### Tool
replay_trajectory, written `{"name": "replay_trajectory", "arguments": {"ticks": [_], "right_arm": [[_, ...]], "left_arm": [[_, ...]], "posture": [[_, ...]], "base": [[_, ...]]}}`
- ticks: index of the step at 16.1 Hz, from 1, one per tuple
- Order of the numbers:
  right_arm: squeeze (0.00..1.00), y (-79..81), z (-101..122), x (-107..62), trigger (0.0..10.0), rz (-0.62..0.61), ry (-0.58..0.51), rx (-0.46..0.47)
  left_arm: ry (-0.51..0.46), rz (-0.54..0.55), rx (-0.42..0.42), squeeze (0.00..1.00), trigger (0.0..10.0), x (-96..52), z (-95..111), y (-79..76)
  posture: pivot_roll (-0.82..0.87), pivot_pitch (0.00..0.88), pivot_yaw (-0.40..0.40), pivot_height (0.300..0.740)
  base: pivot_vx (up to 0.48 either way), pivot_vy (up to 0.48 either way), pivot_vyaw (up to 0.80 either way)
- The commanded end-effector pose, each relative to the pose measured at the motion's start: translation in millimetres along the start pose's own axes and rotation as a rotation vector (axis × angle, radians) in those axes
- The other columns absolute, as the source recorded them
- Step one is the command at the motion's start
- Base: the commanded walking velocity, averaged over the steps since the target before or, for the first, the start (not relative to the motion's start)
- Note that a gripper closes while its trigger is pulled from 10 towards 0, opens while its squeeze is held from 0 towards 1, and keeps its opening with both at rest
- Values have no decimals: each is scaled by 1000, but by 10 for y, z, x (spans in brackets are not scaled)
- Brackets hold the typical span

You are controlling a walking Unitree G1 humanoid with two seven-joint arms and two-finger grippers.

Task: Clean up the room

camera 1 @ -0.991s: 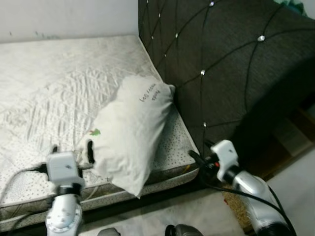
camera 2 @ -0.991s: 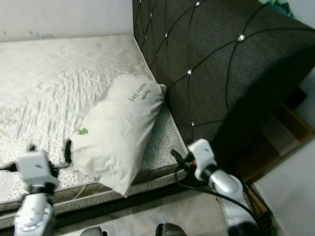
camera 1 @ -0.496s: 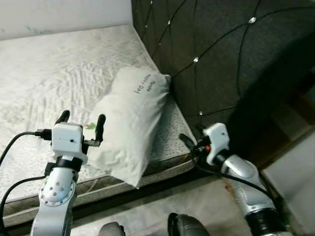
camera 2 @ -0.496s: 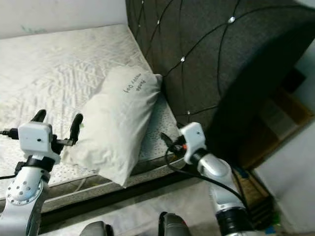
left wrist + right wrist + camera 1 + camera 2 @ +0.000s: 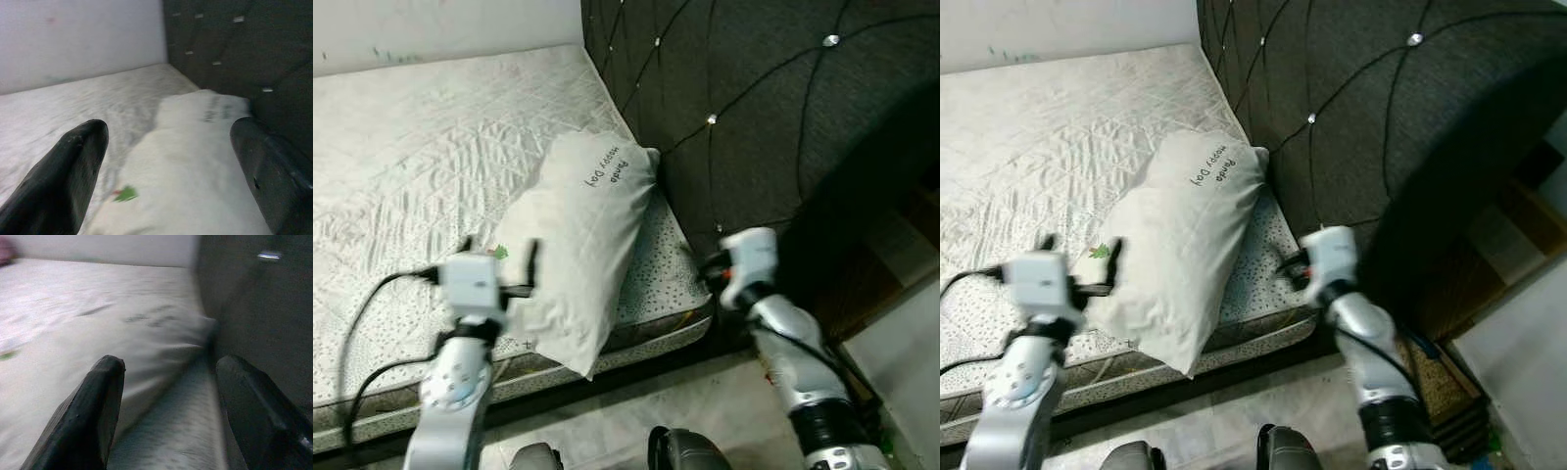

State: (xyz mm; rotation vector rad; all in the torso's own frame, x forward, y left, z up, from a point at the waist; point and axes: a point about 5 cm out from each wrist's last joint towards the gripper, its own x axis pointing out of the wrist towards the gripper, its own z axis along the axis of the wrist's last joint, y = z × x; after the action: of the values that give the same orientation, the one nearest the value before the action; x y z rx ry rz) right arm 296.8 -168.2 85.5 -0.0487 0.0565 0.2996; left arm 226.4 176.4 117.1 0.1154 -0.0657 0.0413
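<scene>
Two grippers flank one pillow [image 5: 576, 250] lying askew on the mattress [image 5: 401, 176], its corner overhanging the edge. Left gripper [image 5: 499, 269], fingers spread, sits at its near end; right gripper [image 5: 171, 396], also spread, is beside the headboard [image 5: 754, 108]. Nothing grasped; tidying looks barely begun.

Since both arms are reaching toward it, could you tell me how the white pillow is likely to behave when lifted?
The pillow looks plump and creased, so it is probably soft and light and would sag around a grip. Its corner overhangs the mattress edge, so a push could slide it off. The open left pincer beside it would likely bunch fabric rather than hold it firmly.
</scene>
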Motion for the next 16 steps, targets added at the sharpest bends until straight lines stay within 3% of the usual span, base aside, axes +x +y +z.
{"name": "replay_trajectory", "arguments": {"ticks": [1, 2, 4, 6, 8, 10, 13, 16], "right_arm": [[0, -138, 15, -104, 10000, -139, -29, 51], [0, -196, 14, -179, 10000, -203, -45, 67], [0, -149, -63, -345, 10000, -155, -25, 51], [0, -189, -187, -553, 10000, -114, 30, 32], [0, -245, -219, -674, 10000, -130, 47, 17], [0, -181, -189, -645, 10000, -114, 43, 22], [0, -26, -118, -463, 10000, -37, 18, 8], [0, -15, -77, -410, 10000, -2, 1, 13]], "left_arm": [[-4, 101, 19, 0, 10000, -81, -21, 143], [8, 161, 15, 0, 10000, -131, -48, 225], [45, 195, 4, 0, 10000, -228, -119, 262], [62, 115, 27, 0, 10000, -307, -150, 192], [51, 131, 12, 0, 10000, -312, -145, 200], [77, 175, -1, 0, 10000, -285, -190, 197], [70, 118, -30, 0, 10000, -222, -184, 108], [64, 84, -39, 0, 10000, -204, -175, 63]], "posture": [[50, 52, -31, 740], [52, 52, -33, 740], [59, 67, -49, 740], [44, 84, -46, 740], [34, 90, -47, 740], [22, 77, -46, 740], [22, 68, -48, 740], [19, 73, -50, 740]], "base": [[0, 0, 0], [0, 0, 0], [0, 0, 0], [0, 0, 0], [0, 0, 0], [0, 0, 0], [0, 0, 0], [0, 0, 0]]}}
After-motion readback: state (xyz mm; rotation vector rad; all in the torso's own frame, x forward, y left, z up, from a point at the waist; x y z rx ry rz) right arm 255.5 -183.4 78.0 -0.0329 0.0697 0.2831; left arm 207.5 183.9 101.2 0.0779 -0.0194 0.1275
